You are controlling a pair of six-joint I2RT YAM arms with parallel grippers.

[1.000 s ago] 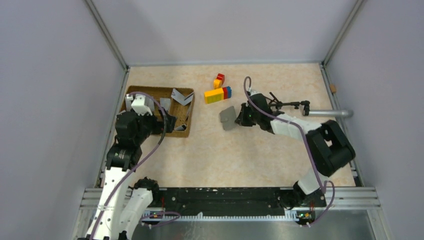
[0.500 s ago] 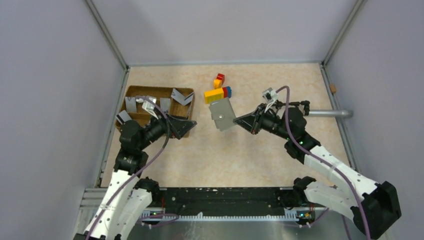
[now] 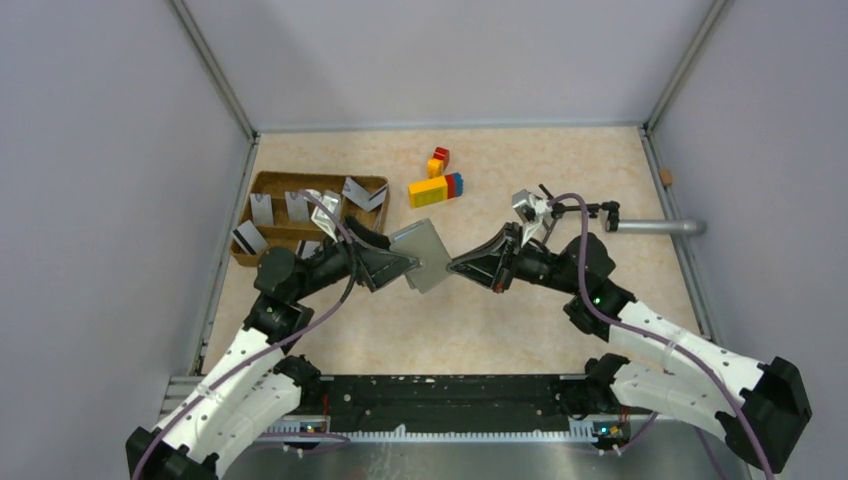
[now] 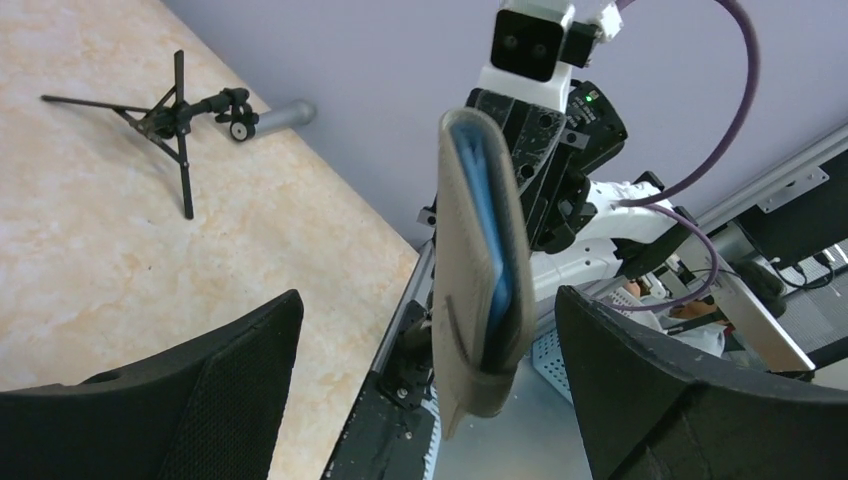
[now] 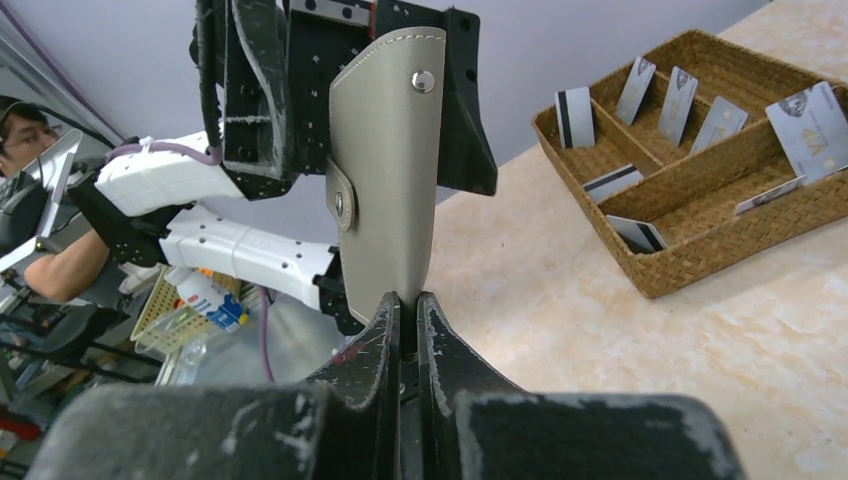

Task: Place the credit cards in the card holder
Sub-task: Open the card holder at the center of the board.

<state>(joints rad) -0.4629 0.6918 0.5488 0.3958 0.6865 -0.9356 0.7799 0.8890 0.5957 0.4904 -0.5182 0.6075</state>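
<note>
Left wrist: card holder (image 4: 466,260) edge-on, face unseen

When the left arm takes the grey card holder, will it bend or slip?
Probably fairly stiff: the card holder shows no sag though the right gripper pinches only one edge. Likely light, since that small grip carries it. Its smooth cover may slip or pivot, so the left gripper, jaws open around it, should close on the flat faces.
</note>
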